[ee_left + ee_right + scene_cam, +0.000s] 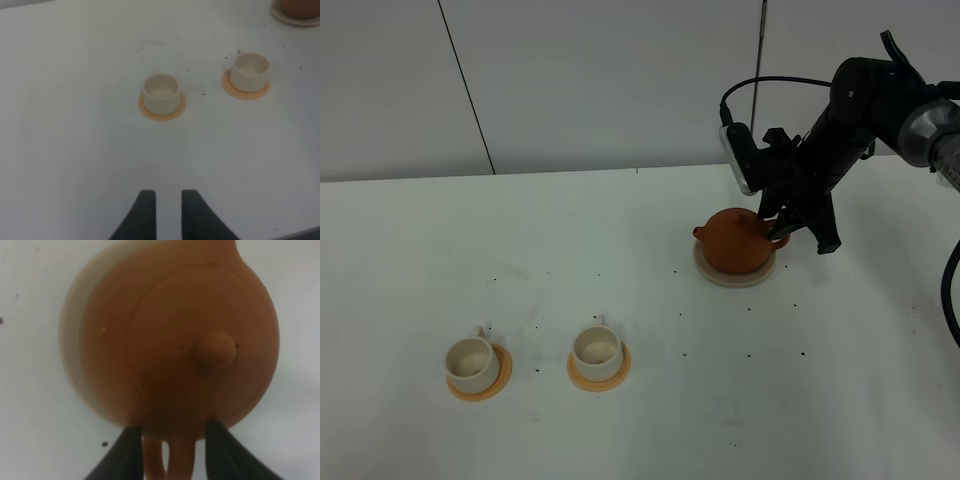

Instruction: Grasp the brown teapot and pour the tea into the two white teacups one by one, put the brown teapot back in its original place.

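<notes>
Our right pincer (172, 434), released, straddles the loop handle (167, 465) of the squat reddish-brown clay teapot (180, 340), so clenching would give us a lift; our left pincer (168, 196) hangs empty, slightly parted.

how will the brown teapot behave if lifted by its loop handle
Probably rigid and breakable: the brown teapot looks like clay. Held by its side handle, it may swing spout-down. The knobbed lid could slip when tipped.

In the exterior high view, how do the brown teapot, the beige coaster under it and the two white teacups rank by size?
1. beige coaster: widest; its rim shows around the brown teapot.
2. brown teapot: nearly as wide, but taller.
3. left teacup and right teacup: much smaller, alike, so not ranked.
</notes>
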`<control>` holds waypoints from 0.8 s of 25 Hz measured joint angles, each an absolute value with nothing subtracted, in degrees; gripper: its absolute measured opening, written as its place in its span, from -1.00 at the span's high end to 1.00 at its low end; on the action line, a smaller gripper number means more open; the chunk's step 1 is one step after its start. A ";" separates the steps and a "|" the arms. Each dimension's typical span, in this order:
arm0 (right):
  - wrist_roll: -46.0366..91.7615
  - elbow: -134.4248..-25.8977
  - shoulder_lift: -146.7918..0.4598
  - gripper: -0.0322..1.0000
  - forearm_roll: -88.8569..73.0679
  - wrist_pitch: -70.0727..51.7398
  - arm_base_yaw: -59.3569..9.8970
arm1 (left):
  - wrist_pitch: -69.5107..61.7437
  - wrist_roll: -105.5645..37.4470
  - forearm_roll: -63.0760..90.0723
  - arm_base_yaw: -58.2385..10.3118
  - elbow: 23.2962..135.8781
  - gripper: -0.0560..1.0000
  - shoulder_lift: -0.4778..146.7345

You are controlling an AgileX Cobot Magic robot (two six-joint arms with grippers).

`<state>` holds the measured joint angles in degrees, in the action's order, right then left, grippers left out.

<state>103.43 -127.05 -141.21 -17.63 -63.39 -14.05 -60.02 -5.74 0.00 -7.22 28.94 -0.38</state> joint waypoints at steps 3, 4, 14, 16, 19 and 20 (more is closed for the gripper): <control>103.22 -127.05 -141.28 0.36 -17.24 -63.05 -14.05 | -60.02 -5.74 0.00 -7.22 28.94 0.52 -0.38; 103.05 -127.05 -141.34 0.36 -16.91 -62.84 -14.05 | -60.02 -5.74 0.00 -7.22 28.94 0.52 -0.38; 102.42 -127.05 -141.71 0.36 -15.67 -62.34 -14.05 | -60.02 -5.74 0.00 -7.22 28.94 0.52 -0.38; 102.42 -127.05 -141.71 0.37 -15.67 -62.34 -14.05 | -60.02 -5.74 0.00 -7.22 28.94 0.52 -0.38; 102.37 -127.05 -141.71 0.40 -15.67 -62.34 -14.05 | -60.02 -5.74 0.00 -7.22 28.94 0.52 -0.38; 102.37 -127.05 -141.71 0.40 -15.67 -62.34 -14.05 | -60.02 -5.74 0.00 -7.22 28.94 0.52 -0.38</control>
<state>102.37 -127.05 -141.71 -15.67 -62.34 -14.05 -60.02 -5.74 0.00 -7.22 28.94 -0.38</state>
